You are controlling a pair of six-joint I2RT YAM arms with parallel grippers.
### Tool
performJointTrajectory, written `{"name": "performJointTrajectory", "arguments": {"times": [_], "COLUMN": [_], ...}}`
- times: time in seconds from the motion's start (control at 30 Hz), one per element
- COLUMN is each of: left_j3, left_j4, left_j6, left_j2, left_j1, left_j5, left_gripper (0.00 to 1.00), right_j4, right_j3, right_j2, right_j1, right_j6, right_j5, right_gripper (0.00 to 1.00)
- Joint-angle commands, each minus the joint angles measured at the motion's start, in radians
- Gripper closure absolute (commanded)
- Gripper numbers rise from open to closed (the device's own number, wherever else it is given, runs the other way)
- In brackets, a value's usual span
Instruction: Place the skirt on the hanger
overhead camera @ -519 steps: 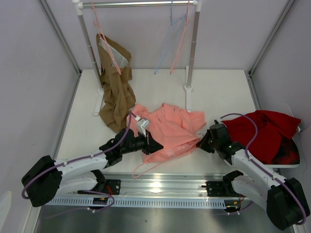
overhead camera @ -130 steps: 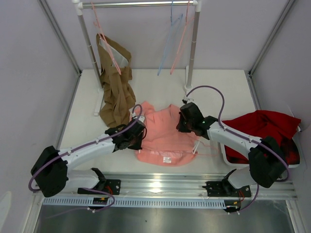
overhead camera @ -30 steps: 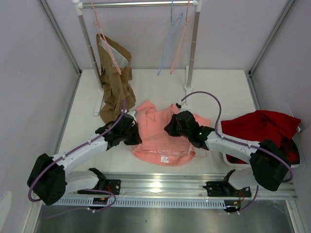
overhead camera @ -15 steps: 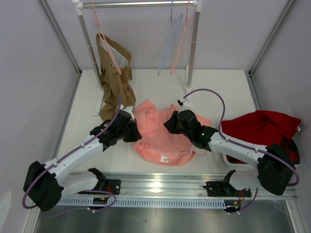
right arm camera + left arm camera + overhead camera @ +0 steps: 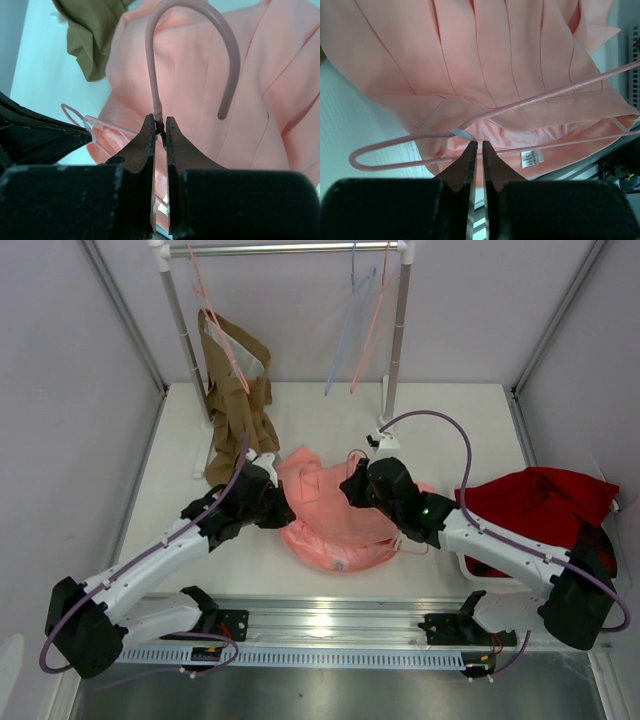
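R tool (image 5: 159, 126) on thin wire hanger (image 5: 234, 55)

A brown garment (image 5: 238, 420) hangs from the rack (image 5: 285, 248), dark red cloth (image 5: 540, 502) lying right.

Skirt (image 5: 495, 50) salmon-pink, hanger (image 5: 150, 65) pink, label (image 5: 532, 157) likely white

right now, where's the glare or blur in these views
Top view: even light, soft shadows, one bright glare patch on the metal rail at the near edge. Left wrist view: skirt pleats and hanger wire are sharp, the label print is too small to read, and the left gripper is dark and soft. Right wrist view: the right gripper is dark and featureless up close, the hook crisp.
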Motion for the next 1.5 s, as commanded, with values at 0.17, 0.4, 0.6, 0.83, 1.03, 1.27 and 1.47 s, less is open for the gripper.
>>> {"name": "performJointTrajectory", "arguments": {"times": [0.17, 0.4, 0.6, 0.83, 1.03, 1.27, 1.47], "left_j3": [0.112, 0.254, 0.512, 0.761, 0.848, 0.865, 0.836], "left_j4": [0.044, 0.043, 0.041, -0.018, -0.116, -0.169, -0.143], "left_j6": [0.098, 0.216, 0.376, 0.6, 0.713, 0.79, 0.782], "left_j2": [-0.089, -0.125, -0.093, 0.133, 0.256, 0.312, 0.342], "left_j1": [-0.011, -0.012, -0.011, -0.006, 0.063, 0.069, 0.069], "left_j5": [0.003, 0.006, 0.018, 0.274, 0.636, 0.713, 0.812], "left_gripper": [0.75, 0.65, 0.46, 0.41, 0.38, 0.36, 0.36], "right_j4": [-0.027, -0.028, -0.033, -0.038, -0.064, -0.076, -0.078], "right_j3": [0.173, 0.241, 0.31, 0.367, 0.403, 0.411, 0.402], "right_j2": [-0.105, -0.131, -0.15, -0.179, -0.179, -0.191, -0.194], "right_j1": [0.016, 0.022, 0.022, -0.023, -0.072, -0.118, -0.13], "right_j6": [-0.112, -0.187, -0.28, -0.326, -0.307, -0.284, -0.276], "right_j5": [0.066, 0.055, -0.016, -0.188, -0.27, -0.342, -0.351], "right_gripper": [1.0, 1.0, 1.0, 1.0, 1.0, 1.0, 1.0]}}
